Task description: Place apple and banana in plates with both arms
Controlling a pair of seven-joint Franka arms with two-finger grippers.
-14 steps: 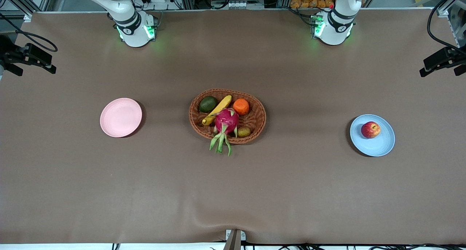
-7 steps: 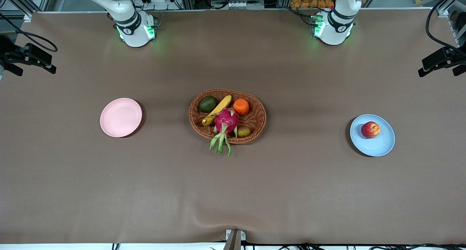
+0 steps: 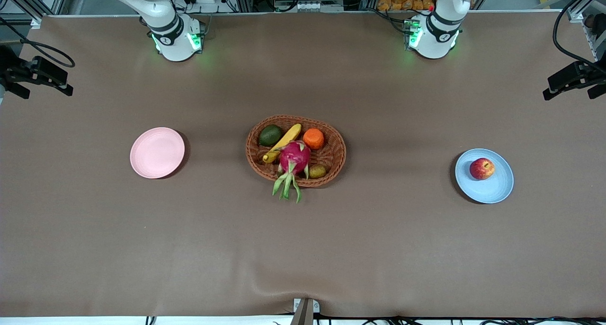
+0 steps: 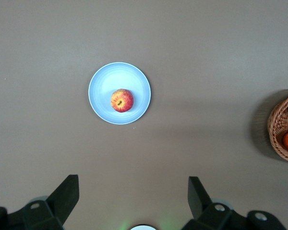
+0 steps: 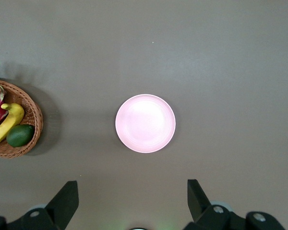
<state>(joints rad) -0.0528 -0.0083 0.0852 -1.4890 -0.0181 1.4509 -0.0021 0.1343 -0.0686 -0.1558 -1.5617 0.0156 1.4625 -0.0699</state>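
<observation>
- We see the apple (image 3: 482,169) lying in the blue plate (image 3: 494,190), toward the left arm's end of the table; it sits off-centre, on the part of the plate farther from the front camera.
- We see the pink plate (image 3: 157,153) with nothing on it, toward the right arm's end.
- Between the two plates stands the wicker basket (image 3: 334,151). In it lies the banana (image 3: 283,143), leaning between an avocado (image 3: 270,135) and an orange (image 3: 313,138), with a dragon fruit (image 3: 294,158) touching it on the side nearer the front camera. A small brownish-green fruit (image 3: 317,171) sits beside the dragon fruit.
- The dragon fruit's green leaves (image 3: 286,185) hang over the basket rim onto the brown table cover (image 3: 303,249).
- The left gripper (image 4: 133,197) hangs high over the blue plate, fingers spread wide, grasping nothing.
- The right gripper (image 5: 132,198) hangs high over the pink plate, likewise spread and bare.
- We can read no writing anywhere.
</observation>
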